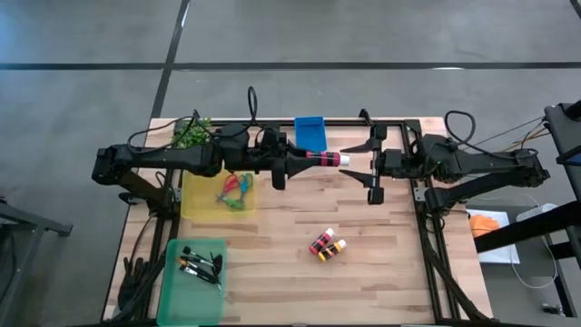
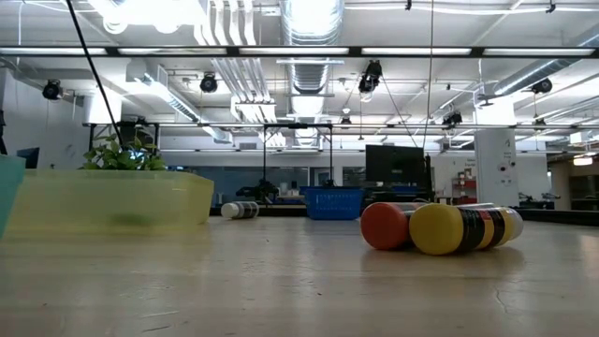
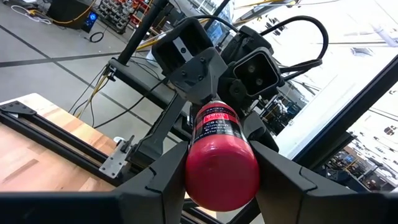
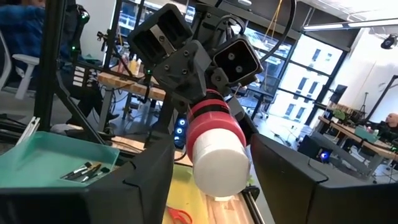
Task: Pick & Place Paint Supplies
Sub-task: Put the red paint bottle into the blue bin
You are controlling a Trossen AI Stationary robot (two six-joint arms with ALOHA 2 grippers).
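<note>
My left gripper point(image 1: 304, 159) is shut on a red paint bottle point(image 1: 323, 158) and holds it level in the air over the table's far middle. The bottle's white cap point(image 1: 344, 159) points to the table's right. My right gripper point(image 1: 363, 168) is open. In the right wrist view its fingers point(image 4: 149, 168) stand on either side of the cap point(image 4: 217, 158) with gaps, touching nothing. Two more bottles point(image 1: 327, 245) lie side by side on the table. Scissors point(image 1: 234, 189) lie in a yellow tray point(image 1: 195, 204), brushes point(image 1: 198, 263) in a green tray point(image 1: 182, 295). My left gripper point(image 3: 221, 155) pinches the red bottle between its two fingers point(image 3: 155, 180) at the bottle's base end point(image 3: 217, 177). The fingers lie level and along the bottle, coming from the table's left. The bottle is lifted clear and lies level, with its cap end sticking out past the fingertips.
A blue bin point(image 1: 310, 132) stands at the table's far edge, just behind the held bottle. A green plant point(image 1: 192, 133) sits at the far left. The two lying bottles point(image 2: 435, 227) are near the table's middle. Bare wood lies on the right half.
</note>
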